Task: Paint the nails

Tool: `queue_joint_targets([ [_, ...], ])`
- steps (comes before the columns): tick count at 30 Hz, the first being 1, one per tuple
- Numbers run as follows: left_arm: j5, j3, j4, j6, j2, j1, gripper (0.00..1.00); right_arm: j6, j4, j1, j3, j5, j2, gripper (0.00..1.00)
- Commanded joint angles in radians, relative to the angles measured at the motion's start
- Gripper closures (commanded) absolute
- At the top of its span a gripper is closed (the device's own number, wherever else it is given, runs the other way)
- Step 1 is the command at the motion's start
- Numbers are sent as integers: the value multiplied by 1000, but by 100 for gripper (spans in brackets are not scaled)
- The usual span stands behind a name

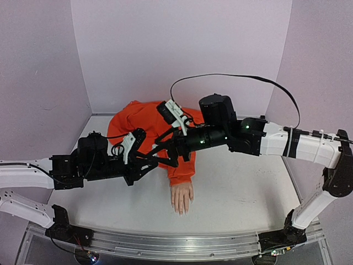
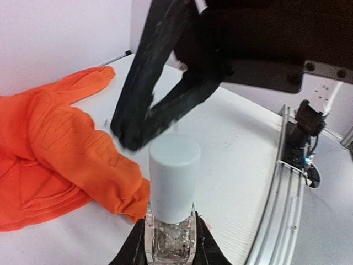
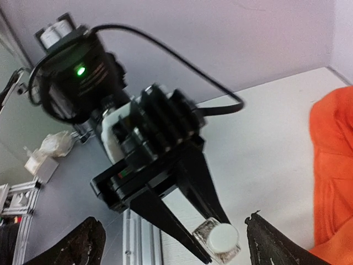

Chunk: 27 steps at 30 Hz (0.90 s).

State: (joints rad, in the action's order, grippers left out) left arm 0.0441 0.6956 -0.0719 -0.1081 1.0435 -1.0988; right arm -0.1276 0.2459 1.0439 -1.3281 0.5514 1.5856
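Left pincer [image 2: 170, 245]: pinched on a clear, white-capped bottle [image 2: 172, 221]. Right pincer [image 3: 175, 234]: spread wide, near the cap [image 2: 174, 165]. Nails [image 1: 181, 211]: found on the mannequin hand [image 1: 182, 197], laid flat on the surface [image 1: 248, 193].

Lilac walls [image 1: 182, 49], white table [image 1: 242, 187]

You're looking at an orange sleeve [image 1: 149, 124] on a skin-toned mannequin hand [image 1: 182, 196], and its nails [image 1: 180, 211] are pale. The bottle [image 2: 168, 243] is clear, speckled with dark and reddish flecks, under a white cap [image 2: 174, 179]. Your left hand [image 2: 168, 254] and right hand [image 3: 176, 243] are black. The counter [image 1: 242, 187] is off-white and the walls [image 1: 182, 44] are pale lilac. 1 green light [image 3: 80, 70] glows.
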Motion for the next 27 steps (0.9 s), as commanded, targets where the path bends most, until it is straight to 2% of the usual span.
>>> queue_joint_targets([
  [1, -248, 44, -55, 6, 20, -1, 100, -188, 28, -11, 5, -261, -45, 10],
  [2, -268, 46, -53, 2, 22, -1, 100, -228, 30, -9, 7, -311, -45, 10],
  [4, -287, 50, -52, 0, 29, -1, 100, -310, 44, -9, 14, -385, -44, 17],
  [9, -302, 57, -49, -15, 47, -1, 100, -379, 87, 12, -16, -422, -2, 40],
  [17, -310, 66, -46, -45, 60, -3, 100, -396, 87, 55, -95, -438, 104, 48],
  [19, -308, 66, -44, -52, 58, -3, 100, -401, 89, 59, -97, -444, 112, 52],
  [21, -302, 65, -44, -57, 54, -3, 100, -400, 100, 61, -87, -452, 109, 65],
  [25, -278, 62, -43, -66, 49, -2, 100, -377, 132, 59, -63, -437, 98, 80],
  [27, -247, 60, -43, -74, 41, -3, 100, -328, 138, 61, -54, -405, 93, 95],
])
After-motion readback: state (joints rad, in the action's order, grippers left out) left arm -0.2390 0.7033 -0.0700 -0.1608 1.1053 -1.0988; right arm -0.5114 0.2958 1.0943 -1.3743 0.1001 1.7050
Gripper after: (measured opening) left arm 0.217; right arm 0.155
